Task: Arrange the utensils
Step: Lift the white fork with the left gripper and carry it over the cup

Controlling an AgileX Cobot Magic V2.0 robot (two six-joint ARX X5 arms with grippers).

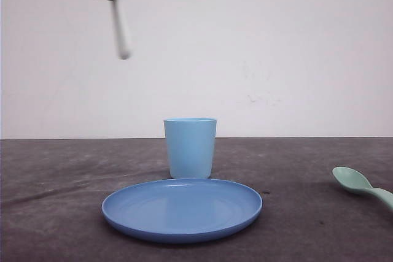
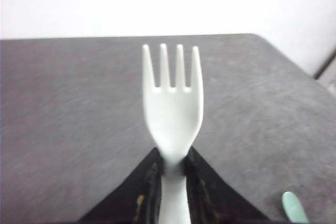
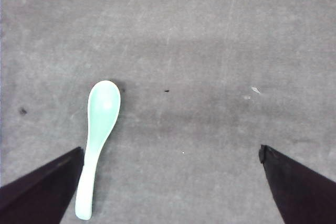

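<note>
**Fork held high, spoon waiting on the table**

On your left, the left gripper [image 2: 170,182] pinches the white fork [image 2: 172,108] by its handle, high above the table [image 1: 49,213]. The grip looks narrow, so the fork may turn or slip if you swing fast. In the middle stand the cup [image 1: 190,147] and the plate [image 1: 182,208]; a low pass could knock the cup. On your right, the right gripper [image 3: 170,192] hovers with jaws spread above the table, the spoon [image 3: 98,140] lying beside one finger, so closing there may miss it.

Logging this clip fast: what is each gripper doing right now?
Left gripper: shut on the white fork, raised above the table.
Right gripper: open, holding nothing, over the mint-green spoon.
</note>
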